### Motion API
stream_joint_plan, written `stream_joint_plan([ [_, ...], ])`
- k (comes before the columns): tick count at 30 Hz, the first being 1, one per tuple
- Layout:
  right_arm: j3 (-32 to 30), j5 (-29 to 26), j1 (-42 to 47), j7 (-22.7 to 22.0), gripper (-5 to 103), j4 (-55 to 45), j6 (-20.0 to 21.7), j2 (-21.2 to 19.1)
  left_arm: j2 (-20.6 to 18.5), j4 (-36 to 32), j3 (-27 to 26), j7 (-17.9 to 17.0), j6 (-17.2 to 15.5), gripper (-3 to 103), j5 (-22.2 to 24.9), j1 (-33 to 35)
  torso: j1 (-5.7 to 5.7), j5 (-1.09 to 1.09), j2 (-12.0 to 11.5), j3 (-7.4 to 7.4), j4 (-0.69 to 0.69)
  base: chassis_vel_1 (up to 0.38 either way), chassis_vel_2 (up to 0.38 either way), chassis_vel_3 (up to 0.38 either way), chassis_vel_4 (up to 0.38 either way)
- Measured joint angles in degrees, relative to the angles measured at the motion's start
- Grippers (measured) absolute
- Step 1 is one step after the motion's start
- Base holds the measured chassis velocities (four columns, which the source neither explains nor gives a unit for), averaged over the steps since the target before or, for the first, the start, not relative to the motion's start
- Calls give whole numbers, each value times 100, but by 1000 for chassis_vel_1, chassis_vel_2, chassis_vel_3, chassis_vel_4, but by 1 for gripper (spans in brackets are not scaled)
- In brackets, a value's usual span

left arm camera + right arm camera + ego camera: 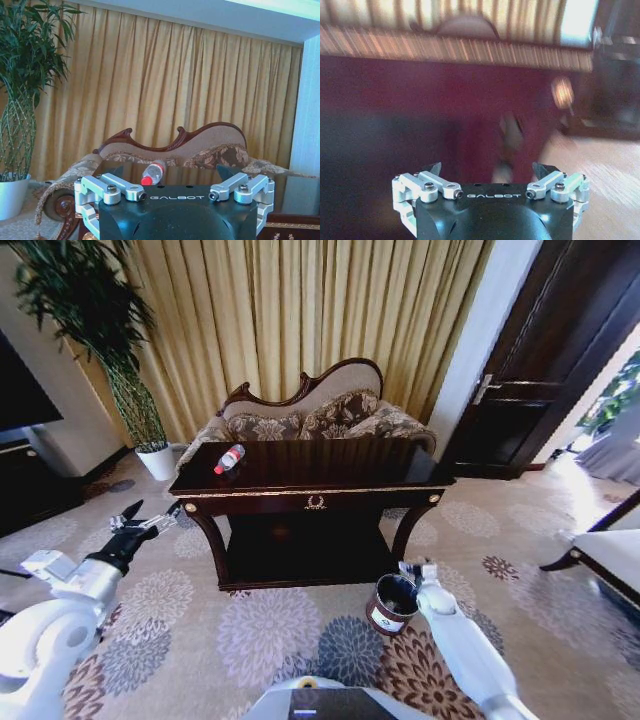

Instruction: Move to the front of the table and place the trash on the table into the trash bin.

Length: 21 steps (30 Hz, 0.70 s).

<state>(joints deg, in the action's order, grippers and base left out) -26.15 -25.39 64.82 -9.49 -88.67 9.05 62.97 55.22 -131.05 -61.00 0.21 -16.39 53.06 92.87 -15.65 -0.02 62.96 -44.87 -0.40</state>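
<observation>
"GALBOT" reads on both wrists as the left claw [150,517] and right claw [415,570] gape empty, red-capped bottle [229,459] lying on the counter [330,480], white-labelled bin [392,604] beside the right claw.

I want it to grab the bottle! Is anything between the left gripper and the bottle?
In the left wrist view, bare dark table top separates the open left gripper from the bottle.

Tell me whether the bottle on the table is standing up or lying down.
Lying down: the bottle rests on its side on the table, red cap toward the front edge.
</observation>
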Motion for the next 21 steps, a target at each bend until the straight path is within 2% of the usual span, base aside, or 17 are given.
stream_joint_plan([
  [1,0,0,0,0,99,0,0,0,0,0,0,0,0,100,0,0,0,0,0,0,0,0,0,0,0],
  [4,-25,-295,226,-224,100,-1188,104,-71,21,-39,14,5,3,100,-12,19,0,1,0,0,0,0,0,0,0],
  [5,-25,-295,226,-224,100,-1188,104,-71,21,-39,14,5,3,100,-12,19,0,1,0,0,0,0,0,0,0],
  [8,93,-492,305,-425,100,-2152,123,-110,20,-52,16,8,4,100,-26,26,0,1,0,0,0,0,0,0,0],
  [14,323,-552,307,-418,100,-2839,243,-127,23,-125,4,10,17,100,-97,68,0,1,0,0,0,0,0,0,0],
  [21,442,-457,320,-381,100,-3064,386,-125,38,-200,-44,23,28,100,-120,105,0,2,0,0,0,0,0,0,0],
])
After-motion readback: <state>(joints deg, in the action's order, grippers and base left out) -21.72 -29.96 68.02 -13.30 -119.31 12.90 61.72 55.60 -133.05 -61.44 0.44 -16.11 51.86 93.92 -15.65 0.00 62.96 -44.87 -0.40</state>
